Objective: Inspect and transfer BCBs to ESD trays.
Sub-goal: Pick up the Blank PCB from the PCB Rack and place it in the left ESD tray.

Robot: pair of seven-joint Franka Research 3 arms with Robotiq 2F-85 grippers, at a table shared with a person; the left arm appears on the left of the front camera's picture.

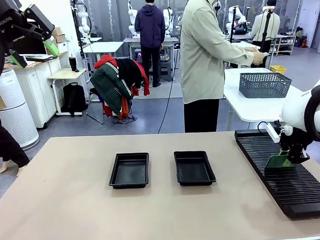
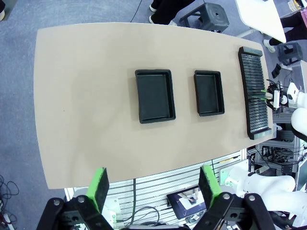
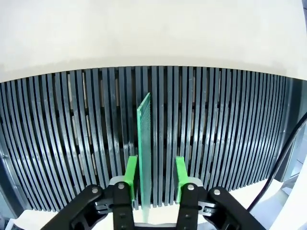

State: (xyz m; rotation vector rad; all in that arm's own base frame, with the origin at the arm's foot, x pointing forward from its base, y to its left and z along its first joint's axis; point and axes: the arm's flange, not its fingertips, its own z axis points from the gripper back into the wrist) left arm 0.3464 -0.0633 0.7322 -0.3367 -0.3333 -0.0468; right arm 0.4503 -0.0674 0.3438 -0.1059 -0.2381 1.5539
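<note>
Right wrist view looks down on the right gripper [image 3: 154, 165]. Its green fingers [image 3: 131, 170] stand on both sides of a thin green BCB [image 3: 144, 139]. A wide gap shows beside one finger, so they are not squeezing it. The BCB stands on its edge in a slot of the long black rack [image 3: 72, 129]. The rack lies on the right part of the table [image 1: 62, 198]. Near the middle lie the left ESD tray [image 1: 129, 170] and the right ESD tray [image 1: 194, 168], side by side. The left gripper [image 1: 34, 54] hangs high up, fingers spread wide apart. Across the table stands a person [image 1: 202, 54].
</note>
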